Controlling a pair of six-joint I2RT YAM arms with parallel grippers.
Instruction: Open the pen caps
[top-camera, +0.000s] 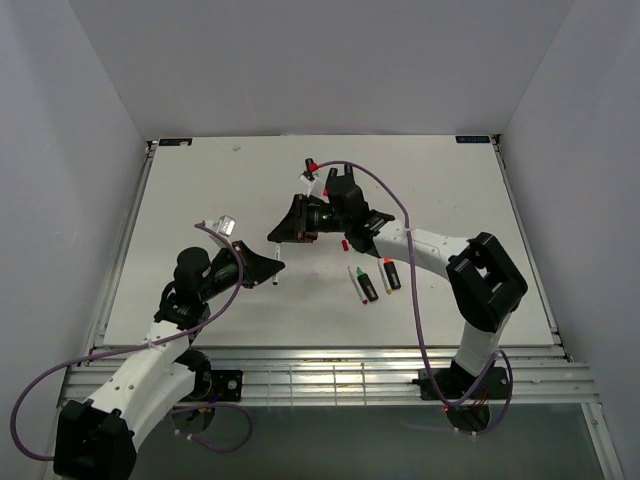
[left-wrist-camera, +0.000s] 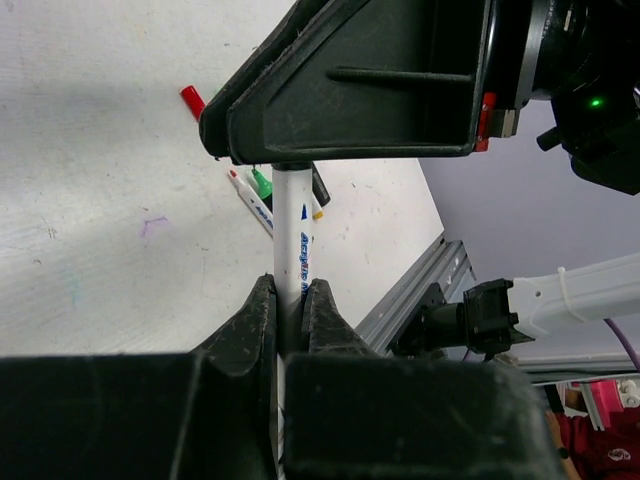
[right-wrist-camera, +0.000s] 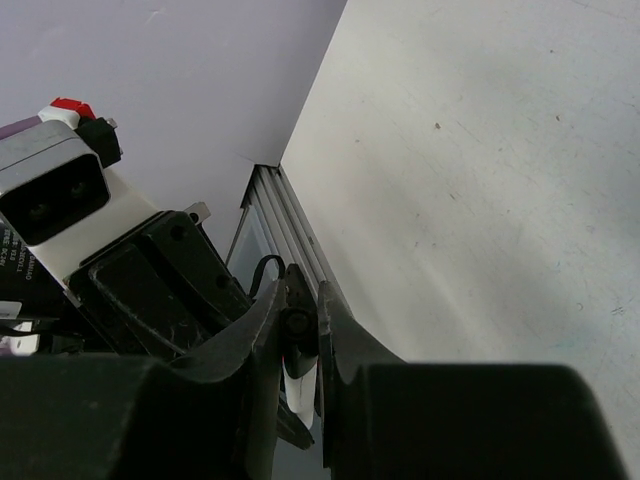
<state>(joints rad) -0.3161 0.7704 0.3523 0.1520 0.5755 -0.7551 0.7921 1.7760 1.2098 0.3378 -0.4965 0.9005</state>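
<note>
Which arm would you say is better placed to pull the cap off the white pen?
Likely right: the right pincer is shut on the black cap, while the left pincer clamps the white pen and can just hold.

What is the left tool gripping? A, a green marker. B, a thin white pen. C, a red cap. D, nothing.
B: the white pen sits clamped in the left tool, its far end in the right tool.

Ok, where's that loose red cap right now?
In the top view, the red cap lies near the middle of the table, slightly right, just beyond the loose pens.
</note>
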